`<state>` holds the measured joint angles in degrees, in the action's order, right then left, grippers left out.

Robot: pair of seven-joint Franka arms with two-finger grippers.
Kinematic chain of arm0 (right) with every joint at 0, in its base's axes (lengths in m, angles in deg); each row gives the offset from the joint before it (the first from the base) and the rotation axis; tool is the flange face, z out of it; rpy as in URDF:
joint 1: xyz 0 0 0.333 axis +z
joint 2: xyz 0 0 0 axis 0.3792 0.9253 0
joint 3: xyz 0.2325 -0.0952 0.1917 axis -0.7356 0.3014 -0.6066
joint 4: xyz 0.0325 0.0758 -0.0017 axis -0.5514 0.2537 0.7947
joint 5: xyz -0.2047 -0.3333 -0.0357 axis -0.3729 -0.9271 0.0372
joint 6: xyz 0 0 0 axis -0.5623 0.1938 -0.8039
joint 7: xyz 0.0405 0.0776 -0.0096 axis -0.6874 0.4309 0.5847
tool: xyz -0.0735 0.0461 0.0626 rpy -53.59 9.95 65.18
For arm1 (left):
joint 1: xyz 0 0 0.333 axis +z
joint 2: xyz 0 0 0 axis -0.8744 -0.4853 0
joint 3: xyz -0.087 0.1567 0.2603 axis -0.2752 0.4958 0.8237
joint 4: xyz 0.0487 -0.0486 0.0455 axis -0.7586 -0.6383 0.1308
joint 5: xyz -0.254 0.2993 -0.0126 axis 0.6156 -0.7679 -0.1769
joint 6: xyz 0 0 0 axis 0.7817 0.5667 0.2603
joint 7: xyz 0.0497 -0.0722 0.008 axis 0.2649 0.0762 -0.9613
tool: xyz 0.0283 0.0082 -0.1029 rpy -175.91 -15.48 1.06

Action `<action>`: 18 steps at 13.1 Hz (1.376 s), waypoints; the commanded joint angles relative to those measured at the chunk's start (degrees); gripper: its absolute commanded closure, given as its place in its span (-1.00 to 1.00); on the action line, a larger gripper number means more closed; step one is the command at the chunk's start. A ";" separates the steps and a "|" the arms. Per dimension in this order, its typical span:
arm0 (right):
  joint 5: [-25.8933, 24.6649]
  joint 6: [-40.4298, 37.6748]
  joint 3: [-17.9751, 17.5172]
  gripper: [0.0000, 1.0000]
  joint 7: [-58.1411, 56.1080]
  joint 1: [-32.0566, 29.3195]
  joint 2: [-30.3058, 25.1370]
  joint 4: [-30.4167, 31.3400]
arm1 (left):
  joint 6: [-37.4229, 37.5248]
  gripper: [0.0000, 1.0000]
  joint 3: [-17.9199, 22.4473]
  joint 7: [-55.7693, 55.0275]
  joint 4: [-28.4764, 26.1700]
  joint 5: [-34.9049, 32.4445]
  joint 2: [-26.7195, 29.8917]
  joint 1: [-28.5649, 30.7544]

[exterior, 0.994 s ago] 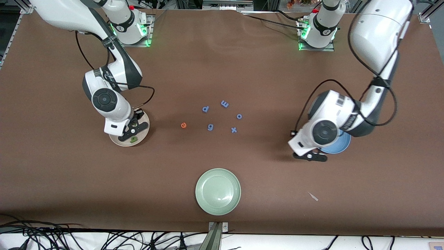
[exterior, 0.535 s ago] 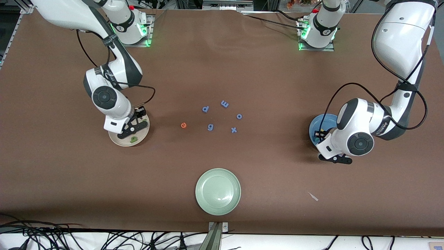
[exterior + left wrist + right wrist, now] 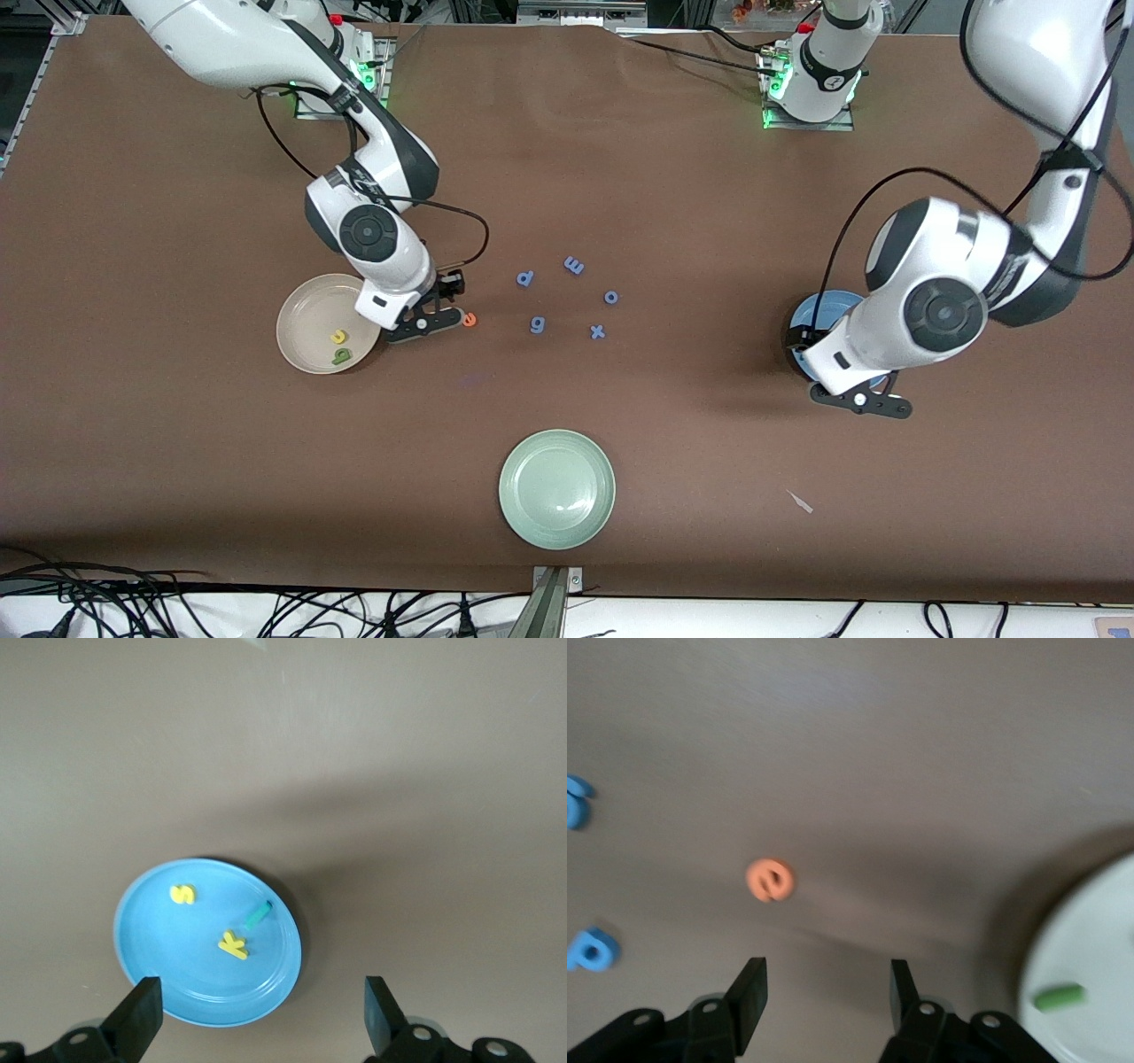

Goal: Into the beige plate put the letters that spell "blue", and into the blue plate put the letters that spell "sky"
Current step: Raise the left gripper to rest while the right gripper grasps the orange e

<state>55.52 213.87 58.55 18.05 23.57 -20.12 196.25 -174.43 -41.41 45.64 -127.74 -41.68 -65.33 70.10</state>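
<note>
Last letter in hand: the right pincer (image 3: 824, 992), spread and empty, hangs just short of the e (image 3: 770, 880); next, drop over it and pinch. The left pincer (image 3: 257, 1010), spread wide, rises above the blue plate (image 3: 155, 939).

I count three plates: beige plate (image 3: 306, 323), blue plate (image 3: 159, 943), pale green plate (image 3: 556, 488). Five blue-purple letters (image 3: 537, 325) and one orange e (image 3: 469, 320) sit loose on the table. Three letters are in the blue one.
</note>
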 commanded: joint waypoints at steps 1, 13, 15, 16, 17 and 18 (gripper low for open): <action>-3.55 5.71 -0.43 -0.28 1.63 1.43 5.07 -2.72 | 1.32 -1.00 -0.40 0.90 1.59 -0.02 5.10 0.80; -13.67 11.36 -0.08 -0.20 7.52 1.97 8.51 -1.41 | 0.79 -1.00 23.40 1.34 -9.99 18.52 25.93 -10.79; -13.75 11.80 0.01 0.02 7.69 1.97 8.51 -0.70 | 1.75 -1.00 23.42 1.08 -9.92 17.91 26.47 -11.51; -13.76 11.81 0.10 0.13 7.69 1.97 8.51 -0.62 | 2.80 -1.00 23.24 1.08 -8.88 17.91 25.95 -11.77; -13.76 11.81 0.10 0.16 7.69 1.97 8.51 -0.35 | 2.98 -1.00 23.15 1.08 -8.26 17.91 25.60 -12.20; -13.76 11.81 0.10 0.23 7.69 1.97 8.51 -0.35 | 3.25 -1.00 23.06 1.08 -8.25 17.91 25.59 -12.21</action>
<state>43.01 224.59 58.69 24.46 25.53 -12.01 195.50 -172.10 -19.09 46.00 -135.58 -24.94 -40.64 58.93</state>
